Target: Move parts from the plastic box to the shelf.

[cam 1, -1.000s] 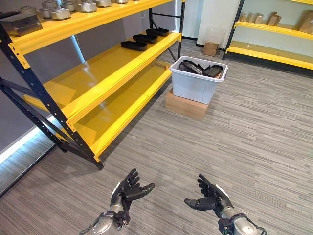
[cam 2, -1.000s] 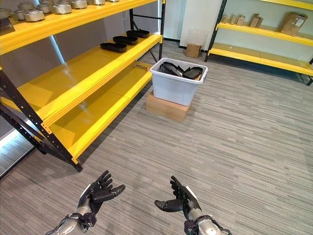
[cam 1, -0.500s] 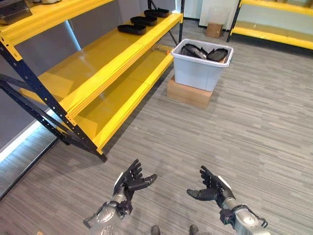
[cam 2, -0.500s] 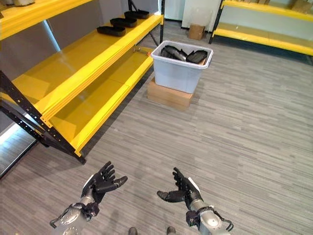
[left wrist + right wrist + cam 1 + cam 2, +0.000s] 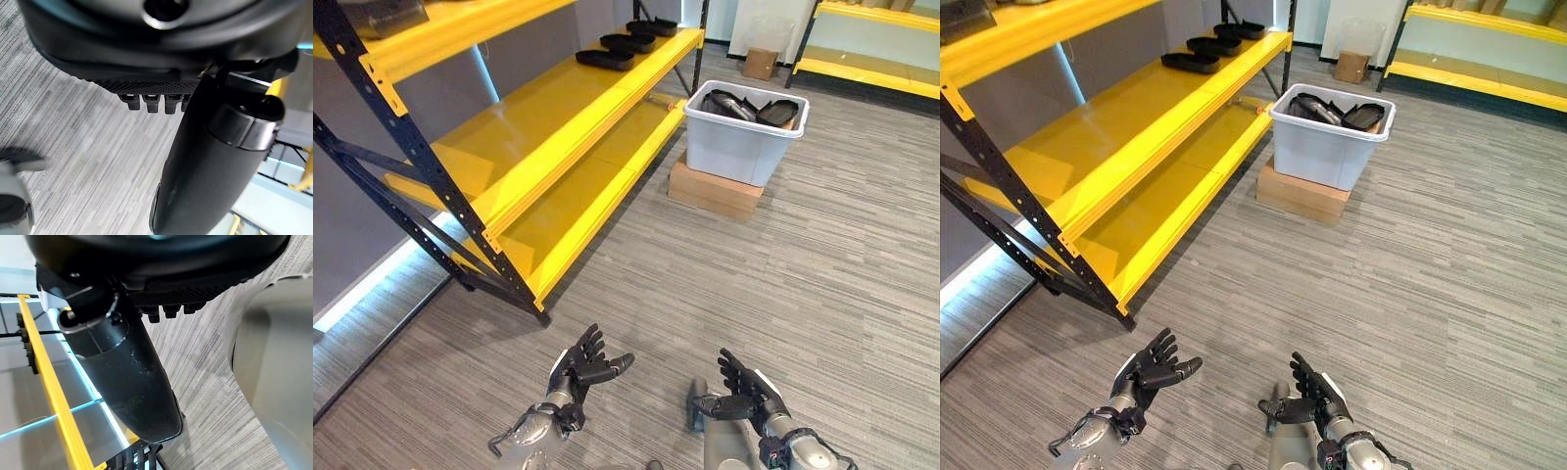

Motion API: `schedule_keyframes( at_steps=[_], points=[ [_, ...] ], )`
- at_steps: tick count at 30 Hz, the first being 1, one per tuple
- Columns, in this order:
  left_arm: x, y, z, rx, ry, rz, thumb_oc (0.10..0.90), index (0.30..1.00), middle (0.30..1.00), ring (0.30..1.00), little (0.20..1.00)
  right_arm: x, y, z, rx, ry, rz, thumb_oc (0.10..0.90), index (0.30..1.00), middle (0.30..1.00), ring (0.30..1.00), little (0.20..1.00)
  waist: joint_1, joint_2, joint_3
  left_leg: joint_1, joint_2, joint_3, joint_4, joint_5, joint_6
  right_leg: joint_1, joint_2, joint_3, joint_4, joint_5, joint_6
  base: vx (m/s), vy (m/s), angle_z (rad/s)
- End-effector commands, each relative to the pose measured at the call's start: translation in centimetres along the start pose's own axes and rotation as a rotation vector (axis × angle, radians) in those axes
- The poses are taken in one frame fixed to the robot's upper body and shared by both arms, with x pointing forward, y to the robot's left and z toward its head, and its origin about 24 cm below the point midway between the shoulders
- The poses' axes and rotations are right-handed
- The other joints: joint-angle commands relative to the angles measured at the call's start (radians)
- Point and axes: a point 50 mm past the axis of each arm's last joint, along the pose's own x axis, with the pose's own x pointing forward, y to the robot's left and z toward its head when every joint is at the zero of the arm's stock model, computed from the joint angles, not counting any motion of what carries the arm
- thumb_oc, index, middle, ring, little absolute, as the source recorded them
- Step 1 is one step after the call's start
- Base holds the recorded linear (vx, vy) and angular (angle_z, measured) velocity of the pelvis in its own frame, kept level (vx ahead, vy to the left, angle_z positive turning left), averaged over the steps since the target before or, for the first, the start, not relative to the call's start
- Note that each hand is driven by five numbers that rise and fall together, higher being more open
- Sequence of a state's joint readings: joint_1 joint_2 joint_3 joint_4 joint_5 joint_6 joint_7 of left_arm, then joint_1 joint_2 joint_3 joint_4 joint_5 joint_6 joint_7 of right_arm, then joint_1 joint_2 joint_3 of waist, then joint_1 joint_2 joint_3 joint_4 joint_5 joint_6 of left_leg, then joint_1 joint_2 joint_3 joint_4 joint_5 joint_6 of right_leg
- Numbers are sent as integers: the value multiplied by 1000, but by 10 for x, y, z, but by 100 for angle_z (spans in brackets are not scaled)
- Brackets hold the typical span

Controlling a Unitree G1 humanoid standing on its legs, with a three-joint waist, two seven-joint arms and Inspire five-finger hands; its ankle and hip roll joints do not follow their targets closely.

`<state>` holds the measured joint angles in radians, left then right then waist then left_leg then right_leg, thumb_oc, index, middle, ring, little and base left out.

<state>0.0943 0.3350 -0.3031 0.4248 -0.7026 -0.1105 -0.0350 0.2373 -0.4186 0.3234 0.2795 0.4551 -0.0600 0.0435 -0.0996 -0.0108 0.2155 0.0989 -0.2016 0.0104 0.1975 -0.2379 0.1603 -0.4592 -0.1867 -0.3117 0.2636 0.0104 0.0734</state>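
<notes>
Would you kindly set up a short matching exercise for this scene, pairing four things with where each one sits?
Things:
1. plastic box
2. cardboard box
3. black parts
4. left hand

Places:
A. on the far end of the yellow shelf
B. held open and empty above the floor, close to the camera
C. flat on the floor under the plastic box
D. on top of the cardboard box, holding dark parts

Pairs: 1-D, 2-C, 3-A, 4-B

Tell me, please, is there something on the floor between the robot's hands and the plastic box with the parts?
Nothing visible: bare floor lies between the open left hand, the right hand and the plastic box.
</notes>
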Motion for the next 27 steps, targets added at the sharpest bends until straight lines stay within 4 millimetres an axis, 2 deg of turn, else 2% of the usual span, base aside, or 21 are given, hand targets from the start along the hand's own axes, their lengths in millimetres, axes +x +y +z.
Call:
schedule_keyframes(
  at_steps=[1, 2, 4, 5, 6, 7, 9, 11, 13, 15, 16, 17, 18, 19, 20, 21, 22, 24, 25, 26, 27],
  points=[
    [11, -14, 48, -12, -233, -83, 900, 1000, 1000, 1000, 1000, 12, -4, 52, 4, -243, 6, 900, 1000, 1000, 1000, 1000, -26, -10, -61, 171, 83, 1, -12, -92, -102, 91, -15, 25, -123, 157, 88, 305, -93, 37],
    [11, -15, 47, -18, -231, -87, 900, 1000, 1000, 1000, 1000, 11, -5, 51, 7, -241, 4, 900, 1000, 1000, 1000, 1000, -31, -9, -68, 183, 92, -4, -14, -97, -112, 104, -12, 29, -154, 160, 88, 339, -134, 26],
    [10, -14, 39, -37, -212, -68, 900, 1000, 1000, 1000, 1000, 9, -6, 45, 9, -220, -1, 900, 1000, 1000, 1000, 1000, -34, -6, -104, 214, 123, -6, -7, -96, -138, 143, 36, 67, -188, 148, 61, 374, -158, 38],
    [9, -14, 39, -42, -215, -73, 900, 1000, 1000, 1000, 1000, 9, -6, 43, 9, -213, -1, 900, 1000, 1000, 1000, 1000, -37, -11, -113, 212, 125, -5, -7, -88, -144, 146, 43, 83, -181, 154, 56, 335, -121, 50],
    [10, -17, 40, -47, -220, -79, 900, 1000, 1000, 1000, 1000, 10, -7, 44, 7, -212, -3, 900, 1000, 1000, 1000, 1000, -39, 5, -114, 227, 146, -6, -10, -64, -157, 132, 58, 99, -139, 147, 52, 259, -100, 29],
    [10, -17, 41, -55, -225, -80, 900, 1000, 1000, 1000, 1000, 11, -6, 47, 8, -221, -1, 900, 1000, 1000, 1000, 1000, -44, 7, -118, 233, 151, -13, -18, -46, -160, 121, 62, 108, -123, 148, 48, 286, -134, 11],
    [11, -20, 44, -60, -239, -89, 900, 1000, 1000, 1000, 1000, 11, -9, 54, -1, -250, 1, 900, 1000, 1000, 1000, 1000, -48, 33, -136, 259, 195, -20, -36, 24, -189, 124, 104, 104, -106, 114, 23, 304, -172, -13],
    [11, -21, 44, -60, -244, -93, 900, 1000, 1000, 1000, 1000, 11, -11, 57, -7, -261, -5, 900, 1000, 1000, 1000, 1000, -51, 40, -147, 241, 216, -30, -9, 106, -215, 137, 124, 102, -108, 95, 6, 256, -160, 5],
    [12, -22, 46, -61, -250, -96, 900, 1000, 1000, 1000, 1000, 13, -13, 62, -8, -275, -7, 900, 1000, 1000, 1000, 1000, -52, 41, -147, 209, 230, -43, 70, 198, -242, 161, 150, 115, -111, 75, -11, 248, -169, -18],
    [13, -22, 47, -70, -255, -88, 900, 1000, 1000, 1000, 1000, 13, -14, 65, -13, -287, -12, 900, 1000, 1000, 1000, 1000, -50, 40, -147, 153, 244, -51, 228, 326, -284, 200, 175, 131, -129, 45, -43, 244, -159, -22],
    [13, -22, 47, -70, -255, -88, 900, 1000, 1000, 1000, 1000, 13, -14, 65, -13, -287, -12, 900, 1000, 1000, 1000, 1000, -50, 39, -148, 153, 244, -51, 228, 326, -284, 200, 174, 131, -129, 45, -43, 323, -243, -8],
    [12, -22, 46, -90, -247, -86, 900, 1000, 1000, 1000, 1000, 12, -17, 69, -13, -305, -23, 900, 1000, 1000, 1000, 1000, -21, 7, -115, -5, 233, -62, 538, 431, -298, 284, 192, 189, -162, 4, -92, 199, -174, -22],
    [12, -22, 46, -89, -247, -85, 900, 1000, 1000, 1000, 1000, 12, -17, 69, -12, -305, -23, 900, 1000, 1000, 1000, 1000, -23, 3, -117, -8, 228, -63, 537, 435, -297, 281, 188, 188, -163, 6, -92, 379, -270, -57],
    [9, -19, 43, -89, -237, -68, 900, 1000, 1000, 1000, 1000, 12, -18, 72, -30, -315, -32, 900, 1000, 1000, 1000, 1000, 24, -23, -71, -135, 181, -60, 686, 329, -231, 358, 185, 243, -190, -14, -105, 168, -98, -46],
    [9, -19, 43, -88, -237, -68, 900, 1000, 1000, 1000, 1000, 12, -18, 72, -29, -315, -32, 900, 1000, 1000, 1000, 1000, 24, -25, -73, -138, 177, -60, 685, 332, -231, 356, 182, 243, -191, -12, -104, 230, -103, -41],
    [8, -18, 42, -88, -233, -66, 900, 1000, 1000, 1000, 1000, 11, -19, 72, -33, -313, -35, 900, 1000, 1000, 1000, 1000, 41, -29, -58, -206, 162, -63, 689, 286, -216, 376, 183, 266, -194, -16, -99, 92, -16, -79],
    [6, -16, 40, -94, -232, -57, 900, 1000, 1000, 1000, 1000, 11, -18, 71, -32, -312, -35, 900, 1000, 1000, 1000, 1000, 50, -37, -51, -255, 175, -63, 660, 261, -199, 390, 177, 280, -199, -15, -91, 155, -5, -89],
    [4, -11, 39, -97, -230, -42, 900, 1000, 1000, 1000, 1000, 11, -16, 70, -31, -308, -29, 900, 1000, 1000, 1000, 1000, 68, -45, -51, -293, 232, -82, 476, 214, -180, 418, 172, 310, -209, -28, -74, 172, 35, -89],
    [4, -11, 39, -96, -230, -42, 900, 1000, 1000, 1000, 1000, 11, -16, 70, -30, -308, -29, 900, 1000, 1000, 1000, 1000, 68, -49, -52, -290, 229, -79, 469, 218, -179, 417, 168, 312, -210, -27, -74, 288, 99, -74],
    [1, -6, 38, -83, -230, -28, 900, 1000, 1000, 1000, 1000, 12, -13, 66, -28, -299, -19, 900, 1000, 1000, 1000, 1000, 100, -44, -58, -277, 245, -157, 154, 219, -182, 445, 183, 350, -204, -49, -63, 253, 89, -59],
    [0, -5, 37, -84, -230, -24, 900, 1000, 1000, 1000, 1000, 13, -12, 65, -32, -293, -14, 900, 1000, 1000, 1000, 1000, 107, -38, -64, -258, 246, -194, 50, 242, -191, 456, 191, 366, -206, -61, -63, 350, 127, -81]
  ],
)
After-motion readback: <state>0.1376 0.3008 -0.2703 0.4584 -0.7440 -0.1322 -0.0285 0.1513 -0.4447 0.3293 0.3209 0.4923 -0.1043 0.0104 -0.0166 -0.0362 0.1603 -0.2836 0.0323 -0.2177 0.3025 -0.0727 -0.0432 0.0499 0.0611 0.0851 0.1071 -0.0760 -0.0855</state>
